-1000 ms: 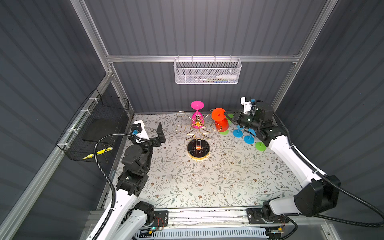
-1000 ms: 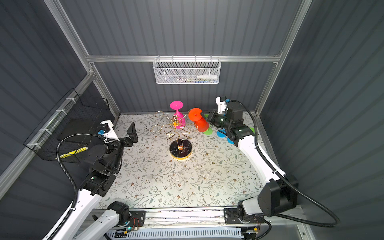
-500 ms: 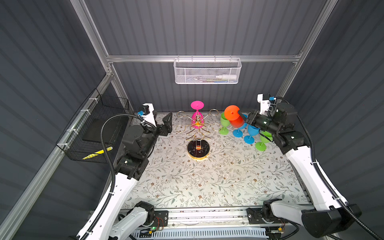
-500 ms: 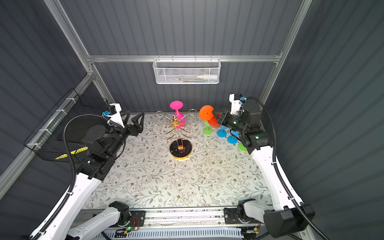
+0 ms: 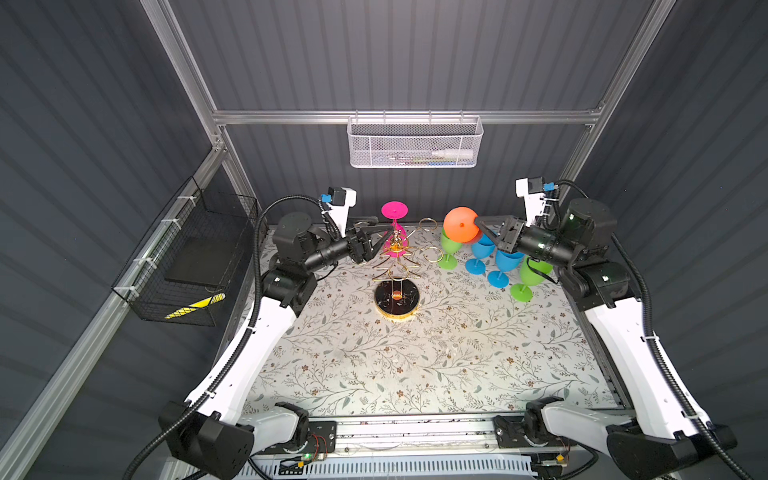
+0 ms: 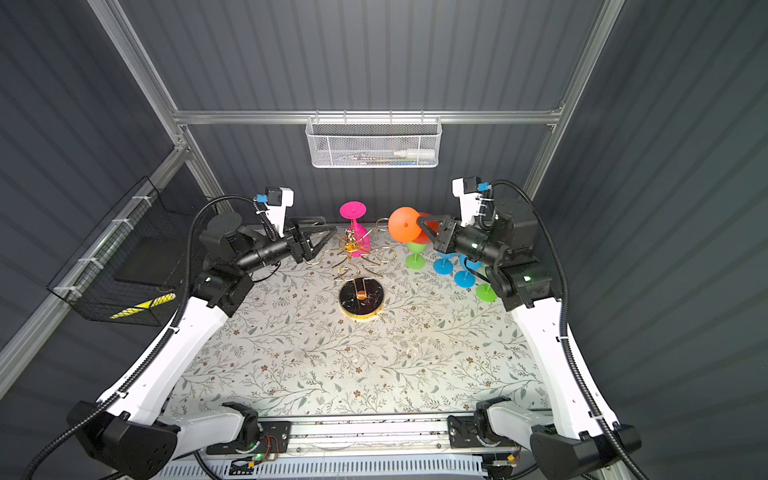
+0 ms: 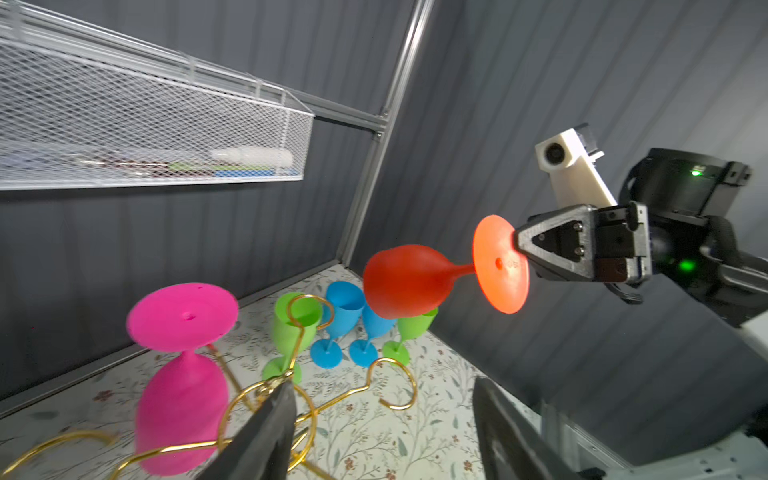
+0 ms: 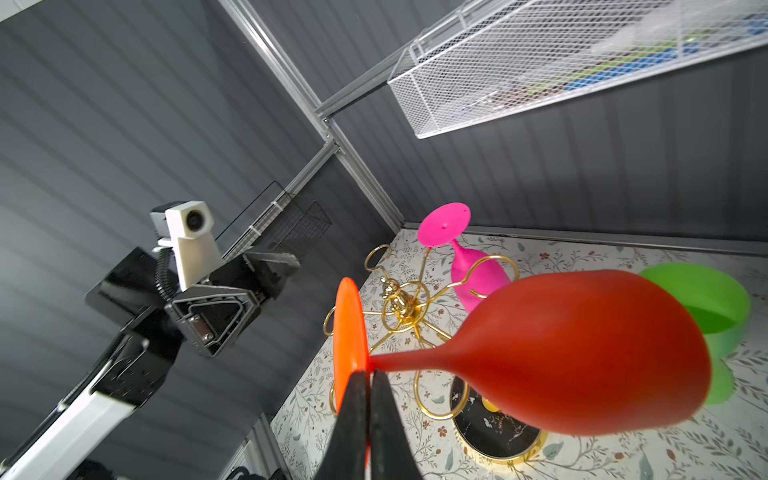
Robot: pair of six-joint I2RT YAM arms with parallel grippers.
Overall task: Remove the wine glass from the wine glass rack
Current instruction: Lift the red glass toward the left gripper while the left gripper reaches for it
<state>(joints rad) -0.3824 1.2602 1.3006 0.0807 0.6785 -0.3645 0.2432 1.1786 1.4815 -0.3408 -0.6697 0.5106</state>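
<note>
Right gripper is clamped on the foot of the orange glass. This glass is clear of the rack, held in the air to the rack's right, above the green and blue glasses standing on the table. It lies roughly on its side, crosswise to the fingers, with the bowl pointing toward the back right corner. Judgement: it needs turning foot-down before it can be set among the others.

Pink glass hangs on the rack upside down, foot up and bowl down, its axis near vertical, behind the centre post.

Left gripper is just beside the rack's wire arms on the left. Its jaws stand apart with nothing between them. One finger looks very near a gold loop; I cannot tell whether they touch.

The left arm is nearer the pink glass, and the right arm is occupied.
</note>
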